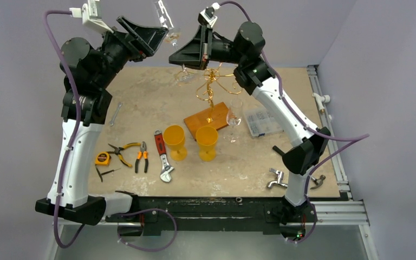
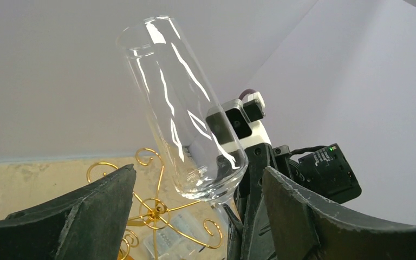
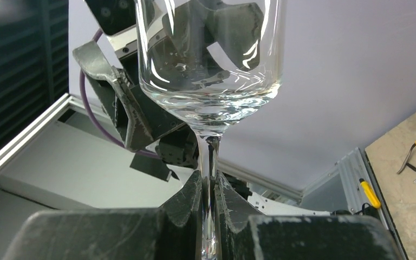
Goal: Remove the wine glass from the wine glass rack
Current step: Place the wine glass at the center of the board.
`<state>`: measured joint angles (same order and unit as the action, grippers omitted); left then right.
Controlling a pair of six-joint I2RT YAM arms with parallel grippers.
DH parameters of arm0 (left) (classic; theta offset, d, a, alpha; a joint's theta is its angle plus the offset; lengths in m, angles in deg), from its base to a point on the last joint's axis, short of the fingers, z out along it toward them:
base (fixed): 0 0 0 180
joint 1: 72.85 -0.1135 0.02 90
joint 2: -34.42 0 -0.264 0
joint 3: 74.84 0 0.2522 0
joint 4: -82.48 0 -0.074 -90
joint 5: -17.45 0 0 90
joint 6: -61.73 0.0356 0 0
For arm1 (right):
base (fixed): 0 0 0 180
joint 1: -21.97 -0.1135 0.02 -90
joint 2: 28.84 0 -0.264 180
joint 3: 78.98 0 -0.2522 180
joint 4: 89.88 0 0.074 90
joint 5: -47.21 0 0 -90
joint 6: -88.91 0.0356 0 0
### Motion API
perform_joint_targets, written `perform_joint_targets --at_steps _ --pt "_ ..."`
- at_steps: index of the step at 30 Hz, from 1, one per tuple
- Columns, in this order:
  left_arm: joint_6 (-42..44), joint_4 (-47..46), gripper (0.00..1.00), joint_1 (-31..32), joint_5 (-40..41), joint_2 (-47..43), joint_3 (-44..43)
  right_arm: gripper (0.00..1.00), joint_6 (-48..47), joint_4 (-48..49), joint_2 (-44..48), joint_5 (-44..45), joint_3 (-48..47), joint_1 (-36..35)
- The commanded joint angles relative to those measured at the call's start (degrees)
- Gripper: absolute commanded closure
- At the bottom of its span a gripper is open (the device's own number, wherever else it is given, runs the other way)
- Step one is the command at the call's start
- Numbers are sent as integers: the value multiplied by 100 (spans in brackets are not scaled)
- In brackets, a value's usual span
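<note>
The clear wine glass (image 1: 164, 16) is held high in the air, above and to the left of the wine glass rack (image 1: 211, 86), bowl upward and tilted. My right gripper (image 3: 208, 181) is shut on its thin stem, just under the bowl (image 3: 211, 54). The left gripper (image 2: 197, 170) stands open, with the bowl (image 2: 187, 130) between its fingers (image 2: 100, 208) but not touching them. In the top view the left gripper (image 1: 143, 33) faces the right gripper (image 1: 174, 54) across the glass. The golden rack (image 2: 151, 208) shows below, and its wooden base (image 1: 208, 120) rests on the table.
Another glass (image 1: 184, 76) is by the rack's base. Two yellow goblets (image 1: 174, 140) (image 1: 207, 142), a wrench (image 1: 163, 157), pliers (image 1: 141, 157), a tape measure (image 1: 102, 158), a clear parts box (image 1: 260, 120) and a tap (image 1: 276, 179) lie about.
</note>
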<state>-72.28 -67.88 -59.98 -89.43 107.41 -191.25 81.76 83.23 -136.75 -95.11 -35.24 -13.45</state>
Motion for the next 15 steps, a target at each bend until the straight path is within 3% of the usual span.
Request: perform_joint_targets --at_steps 1,15 --pt "-390 -478 16 -70 -283 -20 -65 100 -108 763 319 -361 -119 -86" --pt "-1925 -1448 22 -363 -898 -55 462 100 -60 983 96 -978 -467 -201"
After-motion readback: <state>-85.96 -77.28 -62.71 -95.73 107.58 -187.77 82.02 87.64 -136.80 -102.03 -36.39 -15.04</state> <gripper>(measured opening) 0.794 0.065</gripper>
